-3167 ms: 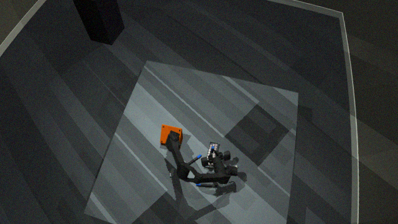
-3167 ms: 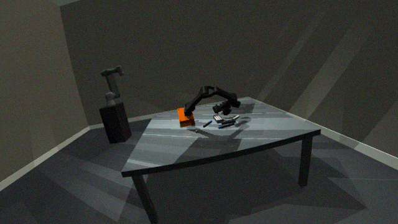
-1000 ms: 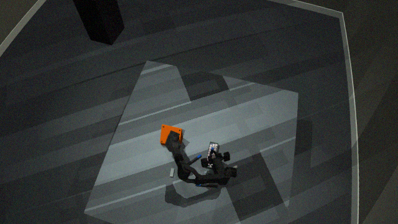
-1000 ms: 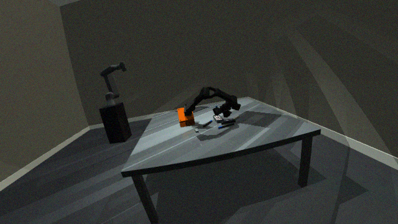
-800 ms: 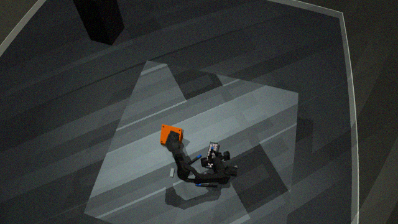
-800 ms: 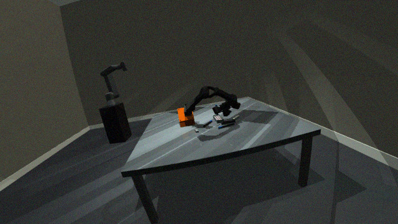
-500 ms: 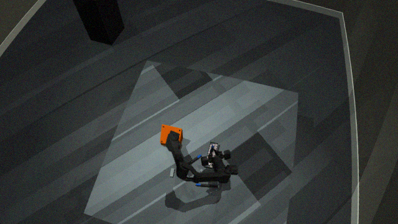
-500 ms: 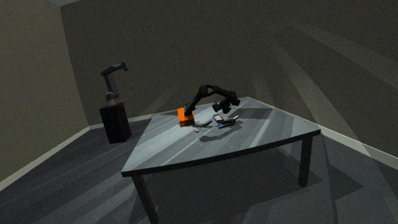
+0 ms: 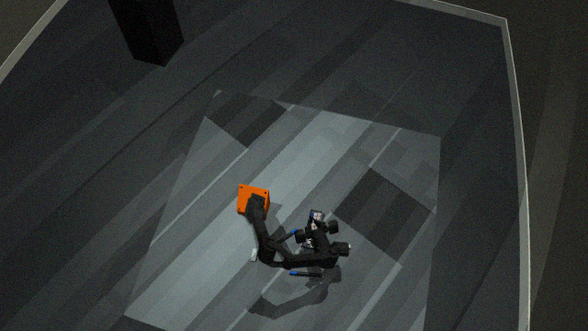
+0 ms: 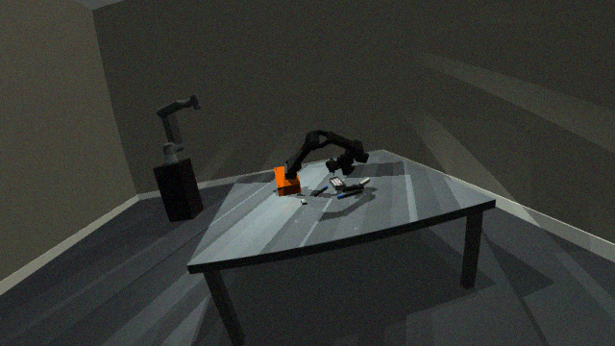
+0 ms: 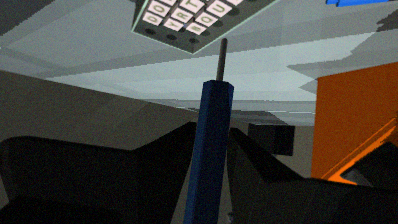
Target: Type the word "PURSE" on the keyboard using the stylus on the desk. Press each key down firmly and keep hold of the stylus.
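My gripper (image 11: 212,132) (image 9: 314,230) (image 10: 337,168) is shut on the blue stylus (image 11: 214,115), which sticks out forward with its thin grey tip (image 11: 221,57). The small keyboard (image 11: 192,20) (image 9: 316,214) (image 10: 337,182) lies on the table just ahead, its pale letter keys facing the wrist camera. The stylus tip is just off the keyboard's near corner and a little above it, touching no key. In the top and exterior views the arm bends over the keyboard and hides part of it.
The arm's orange base (image 9: 252,197) (image 10: 286,183) (image 11: 350,125) stands close by. Two loose blue pens (image 9: 305,273) (image 10: 349,194) (image 10: 321,190) and a small white piece (image 9: 254,254) (image 10: 304,202) lie on the grey table (image 10: 384,216). A second arm on a dark pedestal (image 10: 178,187) stands on the floor.
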`<state>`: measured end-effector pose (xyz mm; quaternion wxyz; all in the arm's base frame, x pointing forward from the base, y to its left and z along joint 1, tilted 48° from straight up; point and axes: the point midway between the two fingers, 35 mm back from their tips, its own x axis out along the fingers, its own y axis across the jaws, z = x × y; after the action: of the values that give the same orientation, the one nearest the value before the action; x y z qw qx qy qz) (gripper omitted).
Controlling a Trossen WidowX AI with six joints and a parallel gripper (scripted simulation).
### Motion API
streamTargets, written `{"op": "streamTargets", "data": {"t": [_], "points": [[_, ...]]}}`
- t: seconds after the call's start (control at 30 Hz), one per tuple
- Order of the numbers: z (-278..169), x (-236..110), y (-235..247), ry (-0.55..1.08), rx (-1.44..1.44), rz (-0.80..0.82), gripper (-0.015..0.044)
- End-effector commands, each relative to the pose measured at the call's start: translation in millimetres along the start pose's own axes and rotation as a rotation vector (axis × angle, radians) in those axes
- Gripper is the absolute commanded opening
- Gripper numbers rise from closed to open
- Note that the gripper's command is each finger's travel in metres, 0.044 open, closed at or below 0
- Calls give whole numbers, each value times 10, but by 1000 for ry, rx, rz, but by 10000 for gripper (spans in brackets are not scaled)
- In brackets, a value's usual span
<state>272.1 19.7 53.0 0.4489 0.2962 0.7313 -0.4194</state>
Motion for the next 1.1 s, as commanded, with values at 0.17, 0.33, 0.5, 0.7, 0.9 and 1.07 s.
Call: {"op": "streamTargets", "data": {"t": [0.17, 0.33, 0.5, 0.7, 0.9, 1.07], "points": [[72, 111, -31, 2, 3, 1, 0], [114, 136, -33, 2, 3, 1, 0], [133, 155, -26, 2, 3, 1, 81], [142, 161, -25, 2, 3, 1, 81], [178, 181, -26, 2, 4, 1, 81], [203, 196, -26, 2, 4, 1, 81]]}}
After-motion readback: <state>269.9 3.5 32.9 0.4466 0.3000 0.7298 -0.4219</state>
